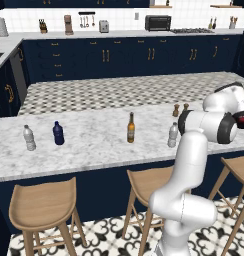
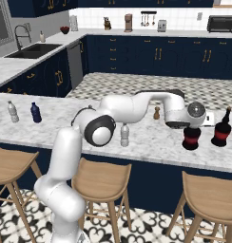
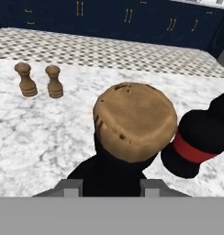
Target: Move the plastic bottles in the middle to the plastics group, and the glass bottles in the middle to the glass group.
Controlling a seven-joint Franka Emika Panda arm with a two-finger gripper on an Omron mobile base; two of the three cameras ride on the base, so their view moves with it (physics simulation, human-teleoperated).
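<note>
My gripper (image 2: 187, 127) is shut on the neck of a squat black bottle with a red band (image 2: 190, 138). In the hand view its cork top (image 3: 134, 121) sticks out beyond my fingertips (image 3: 68, 186). Just to its right stands the glass group's matching black bottle (image 2: 222, 128) (image 3: 201, 137), close by but apart. The slim amber bottle (image 1: 130, 128) and the small clear plastic bottle (image 1: 173, 135) (image 2: 124, 135) stand mid-counter. Far left is the plastics group, a clear bottle (image 1: 29, 138) (image 2: 13, 112) beside a dark blue bottle (image 1: 58, 133) (image 2: 36, 113).
Two small brown shakers (image 3: 25, 80) (image 3: 54, 81) (image 1: 176, 110) stand behind the held bottle toward the counter's far edge. Wooden stools (image 1: 44, 205) (image 2: 210, 201) line the near side of the marble counter (image 1: 94, 145). A sink (image 2: 34, 50) lies at the far left.
</note>
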